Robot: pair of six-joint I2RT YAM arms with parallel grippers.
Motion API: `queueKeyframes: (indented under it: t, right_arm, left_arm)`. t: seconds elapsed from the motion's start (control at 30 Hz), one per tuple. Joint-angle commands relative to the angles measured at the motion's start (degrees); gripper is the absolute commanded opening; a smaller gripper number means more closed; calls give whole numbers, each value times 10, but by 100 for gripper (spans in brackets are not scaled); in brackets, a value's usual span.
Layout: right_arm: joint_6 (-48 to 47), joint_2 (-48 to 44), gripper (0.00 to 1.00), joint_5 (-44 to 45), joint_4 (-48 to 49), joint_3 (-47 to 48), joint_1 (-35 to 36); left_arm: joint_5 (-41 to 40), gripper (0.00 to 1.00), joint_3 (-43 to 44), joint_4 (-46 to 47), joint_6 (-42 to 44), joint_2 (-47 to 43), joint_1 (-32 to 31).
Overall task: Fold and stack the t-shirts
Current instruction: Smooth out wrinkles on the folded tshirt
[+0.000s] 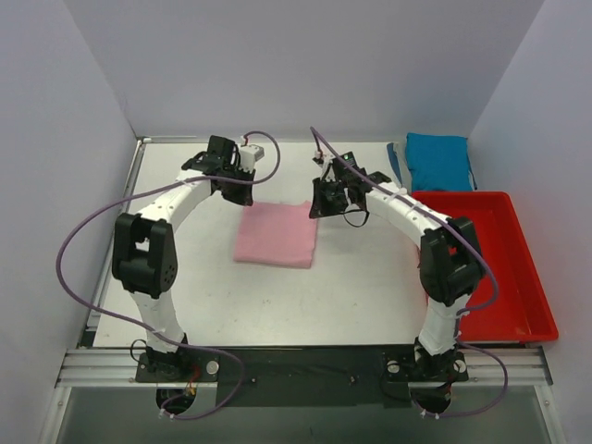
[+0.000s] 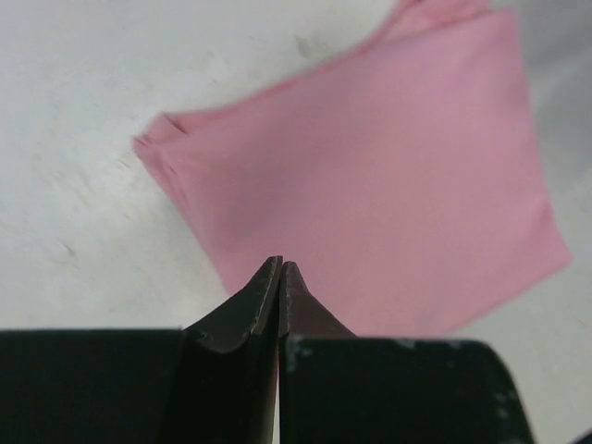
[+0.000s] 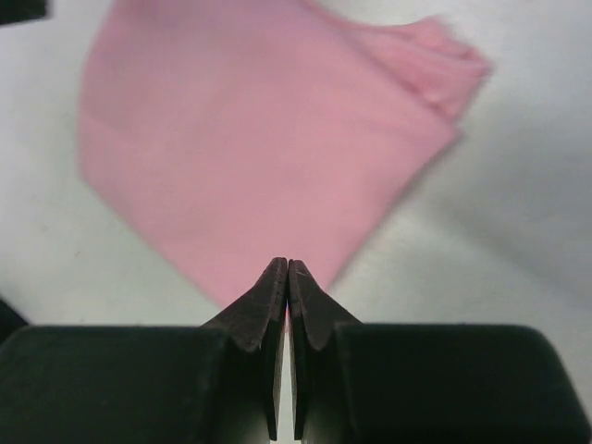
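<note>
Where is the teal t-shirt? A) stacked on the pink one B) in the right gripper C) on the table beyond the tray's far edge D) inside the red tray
C: the teal t-shirt lies past the far rim of the red tray, apart from the pink t-shirt.

Red tray (image 1: 507, 270) sat out at my three o'clock, on the edge of the white table (image 1: 277, 296); grey walls (image 1: 305, 65) stood from nine round to three.

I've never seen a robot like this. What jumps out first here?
A folded pink shirt lies in the middle of the table, with the left gripper and right gripper shut near its far corners. A bright red tray sits at the right, a folded teal shirt just beyond it.
</note>
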Motion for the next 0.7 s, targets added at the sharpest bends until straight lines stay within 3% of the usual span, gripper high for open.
queueKeyframes:
  t: [0.0,0.17,0.3,0.53,0.67]
  right_arm:
    - [23,-44,0,-102,38,-75,63]
    - [82,-38,0,-111,128,-176,93]
    - [95,-22,0,-75,142,-234,89]
    - [100,-72,0,-57,108,-298,58]
    - [70,-133,2,-66,60,-279,38]
  left_arm:
    - [76,9,-112,-4,-44,-87,-18]
    - [87,9,-206,22,-55,-110,-22]
    - [70,9,-263,55,-62,-99,-20]
    - [51,9,-273,30,-35,-102,-11]
    - [98,15,-236,-1,-18,-120,-12]
